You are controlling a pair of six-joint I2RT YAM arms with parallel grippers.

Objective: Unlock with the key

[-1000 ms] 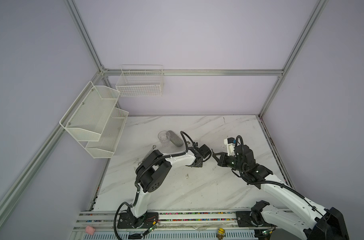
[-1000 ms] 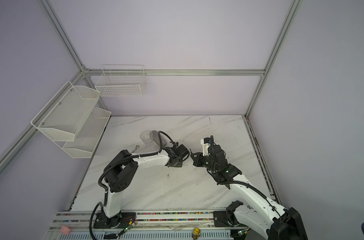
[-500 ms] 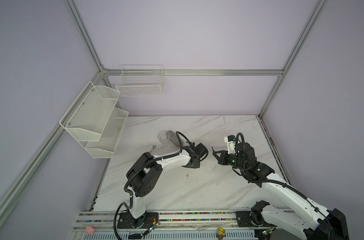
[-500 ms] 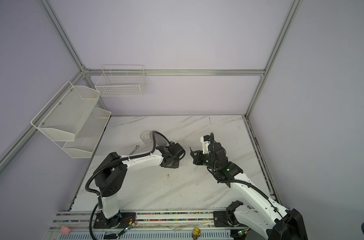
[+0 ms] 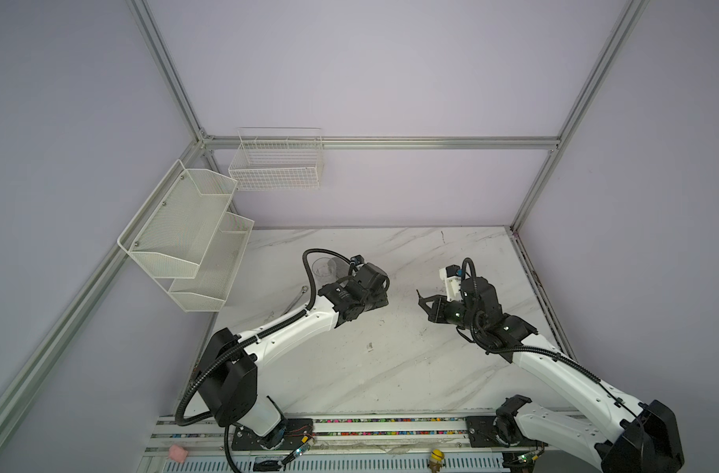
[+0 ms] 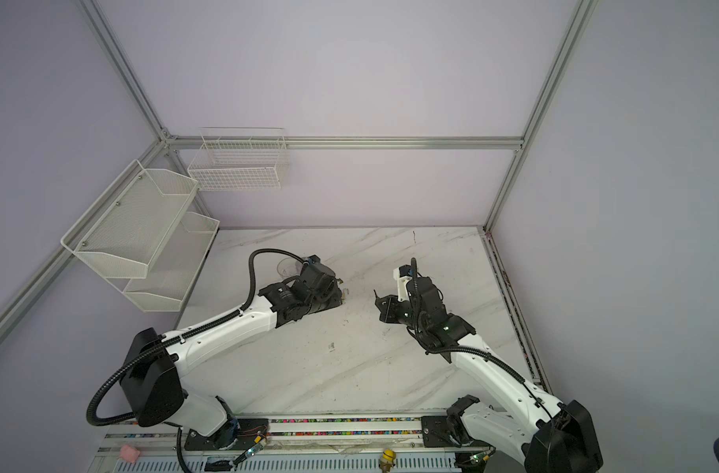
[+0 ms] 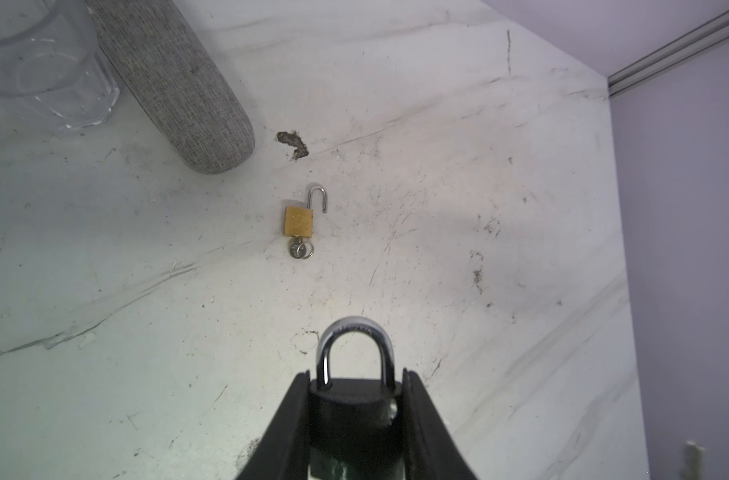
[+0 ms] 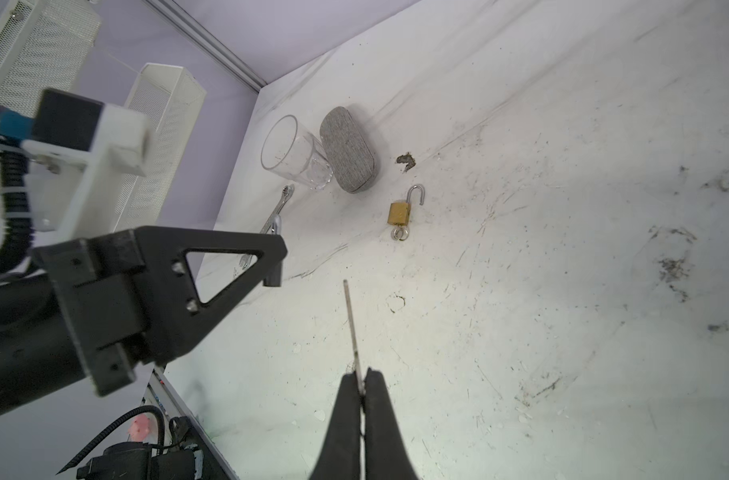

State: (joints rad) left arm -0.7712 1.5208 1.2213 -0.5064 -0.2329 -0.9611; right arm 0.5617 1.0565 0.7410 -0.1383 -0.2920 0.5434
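Two grips: your left gripper [image 7: 356,374] clamps the black padlock [image 7: 354,401], right gripper [image 8: 362,374] pinches the key [image 8: 351,324]; in both top views, padlock lies nine o'clock of key.

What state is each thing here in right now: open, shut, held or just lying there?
Black padlock, shackle shut, gripped by the left fingers.
Key, pinched in the shut right fingers, not in a lock.
Brass padlock, shackle open, lying on the table with a small key in it.
Glass, upright, empty.
Case, closed, lying beside the glass.
Wrench, lying flat.
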